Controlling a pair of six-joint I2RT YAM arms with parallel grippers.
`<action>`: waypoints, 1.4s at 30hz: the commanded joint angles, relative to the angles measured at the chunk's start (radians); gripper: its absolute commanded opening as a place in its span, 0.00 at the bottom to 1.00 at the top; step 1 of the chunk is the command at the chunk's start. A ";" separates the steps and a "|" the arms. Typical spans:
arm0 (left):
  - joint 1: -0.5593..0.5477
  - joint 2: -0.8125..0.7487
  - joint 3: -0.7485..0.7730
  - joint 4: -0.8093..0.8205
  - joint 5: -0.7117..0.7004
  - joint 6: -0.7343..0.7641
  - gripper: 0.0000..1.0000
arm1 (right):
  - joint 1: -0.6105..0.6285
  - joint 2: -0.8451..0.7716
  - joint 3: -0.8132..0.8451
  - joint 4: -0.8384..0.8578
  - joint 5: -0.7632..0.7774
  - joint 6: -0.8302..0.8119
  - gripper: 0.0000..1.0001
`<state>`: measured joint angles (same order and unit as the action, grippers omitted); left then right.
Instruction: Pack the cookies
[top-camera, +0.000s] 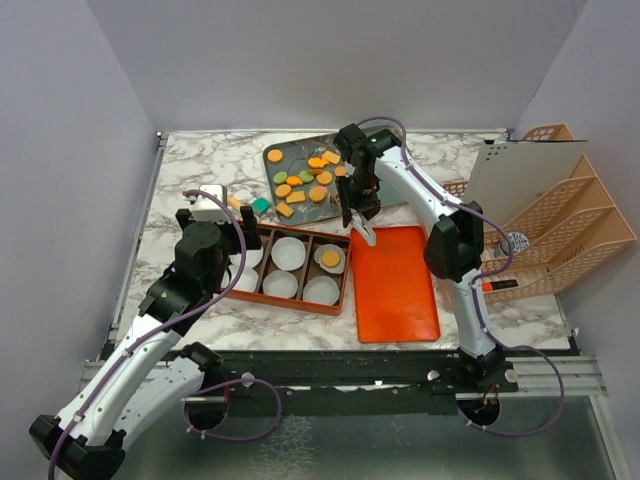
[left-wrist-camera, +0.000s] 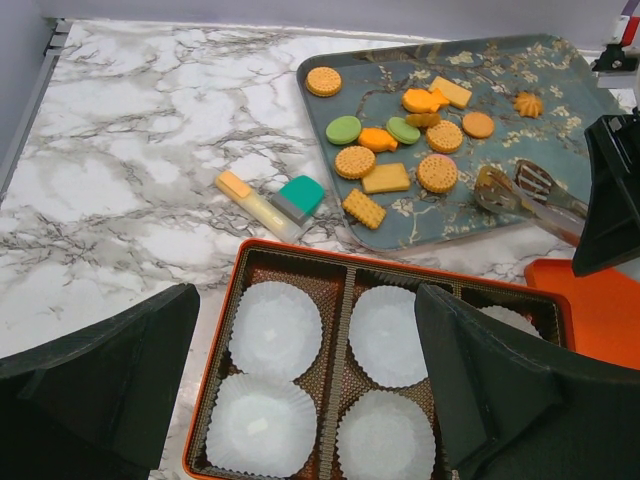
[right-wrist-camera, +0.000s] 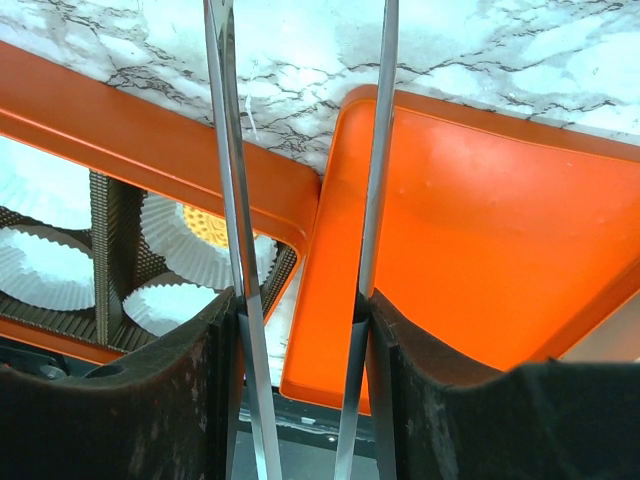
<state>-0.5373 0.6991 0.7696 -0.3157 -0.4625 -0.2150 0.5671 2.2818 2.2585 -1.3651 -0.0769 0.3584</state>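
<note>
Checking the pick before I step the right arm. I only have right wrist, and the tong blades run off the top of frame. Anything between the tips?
Observer: Nothing. Left wrist shows the tongs with bare tips at the tray, next to a round cookie but not gripping it.
Operator: Left arm in the way?
Observer: No. The left gripper is open over the left end of the box, well apart from the tongs.
Operator: How much is left to pack?
Observer: More than ten cookies lie on the tray.
</note>
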 joint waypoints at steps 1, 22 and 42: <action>-0.001 -0.008 -0.010 0.014 -0.028 0.015 0.98 | -0.007 -0.071 0.003 0.027 -0.027 -0.013 0.34; 0.039 0.010 -0.016 0.020 -0.001 0.005 0.98 | 0.126 -0.413 -0.353 0.124 -0.004 -0.153 0.26; 0.062 0.034 -0.026 0.025 0.021 0.000 0.98 | 0.345 -0.669 -0.726 0.120 -0.080 -0.190 0.25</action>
<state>-0.4839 0.7322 0.7551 -0.3092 -0.4603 -0.2157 0.8829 1.6550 1.5780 -1.2564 -0.1104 0.1898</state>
